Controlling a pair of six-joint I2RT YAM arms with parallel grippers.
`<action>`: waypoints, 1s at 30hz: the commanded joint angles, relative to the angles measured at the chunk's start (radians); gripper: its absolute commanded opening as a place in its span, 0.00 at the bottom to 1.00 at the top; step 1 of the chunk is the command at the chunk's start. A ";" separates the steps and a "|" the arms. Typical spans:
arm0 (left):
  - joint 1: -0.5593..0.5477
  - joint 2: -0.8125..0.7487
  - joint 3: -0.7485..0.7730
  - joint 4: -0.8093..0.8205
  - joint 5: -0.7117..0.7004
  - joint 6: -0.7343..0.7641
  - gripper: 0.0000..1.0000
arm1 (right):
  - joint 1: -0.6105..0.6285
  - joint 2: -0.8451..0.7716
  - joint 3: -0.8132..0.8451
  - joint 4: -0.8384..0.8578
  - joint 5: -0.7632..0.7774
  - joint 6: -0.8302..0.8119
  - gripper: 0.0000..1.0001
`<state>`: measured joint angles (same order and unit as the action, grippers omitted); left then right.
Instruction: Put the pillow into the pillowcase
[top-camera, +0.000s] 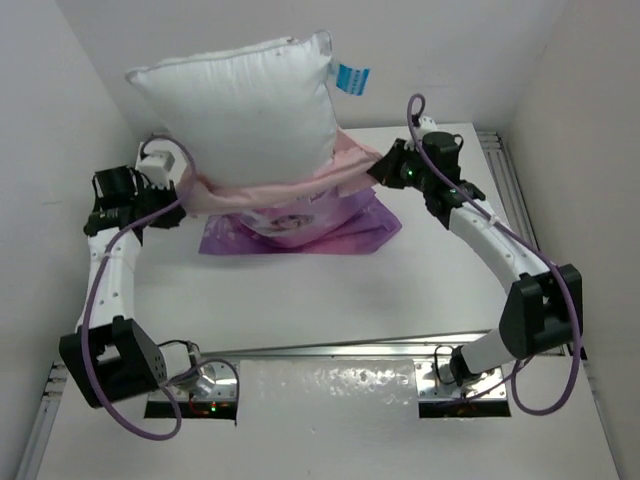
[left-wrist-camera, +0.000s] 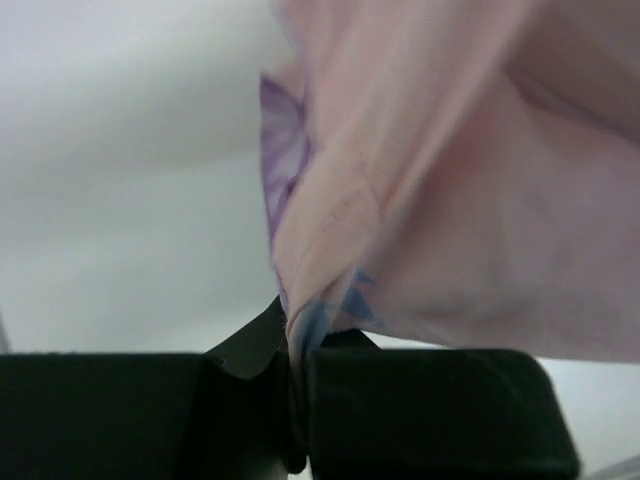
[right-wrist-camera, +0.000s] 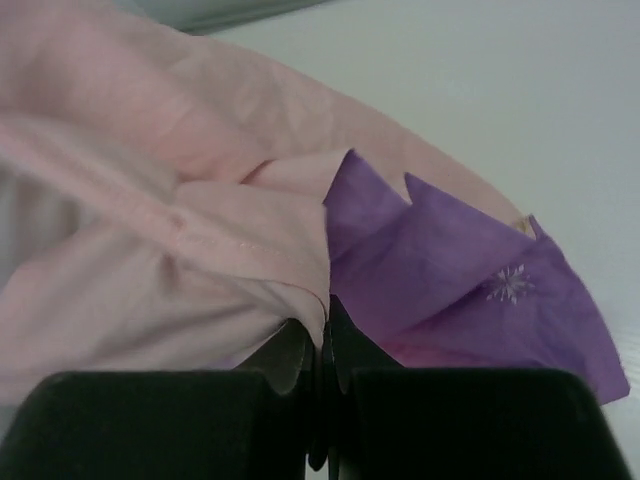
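Observation:
The white pillow (top-camera: 240, 100) stands upright at the back of the table, its lower part inside the pillowcase (top-camera: 290, 215). The case's pink inside is turned out as a band round the pillow; its purple printed part lies on the table below. My left gripper (top-camera: 180, 195) is shut on the case's left rim, pink and purple cloth (left-wrist-camera: 400, 200) pinched between its jaws (left-wrist-camera: 295, 350). My right gripper (top-camera: 378, 168) is shut on the right rim, pink hem (right-wrist-camera: 250, 250) and purple cloth (right-wrist-camera: 440, 260) at its jaws (right-wrist-camera: 325, 330). Both hold the opening stretched wide and raised.
A small blue-and-white tag (top-camera: 352, 78) sticks out from the pillow's top right corner. White walls enclose the table at the left, back and right. A metal rail (top-camera: 330, 350) runs along the near edge by the arm bases.

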<state>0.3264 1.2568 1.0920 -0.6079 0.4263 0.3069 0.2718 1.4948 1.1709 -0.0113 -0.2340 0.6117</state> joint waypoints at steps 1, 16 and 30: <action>0.022 0.111 -0.043 0.062 -0.175 0.029 0.00 | -0.028 0.080 -0.040 0.093 0.079 0.037 0.00; 0.043 0.129 1.058 -0.208 0.017 -0.085 0.00 | -0.031 0.088 0.981 -0.153 0.098 -0.102 0.00; 0.043 0.161 1.092 -0.148 0.015 -0.095 0.00 | -0.031 0.163 1.056 -0.061 0.076 -0.044 0.00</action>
<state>0.3462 1.4395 2.1593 -0.8421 0.5274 0.2043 0.2588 1.6928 2.2040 -0.1791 -0.2443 0.5682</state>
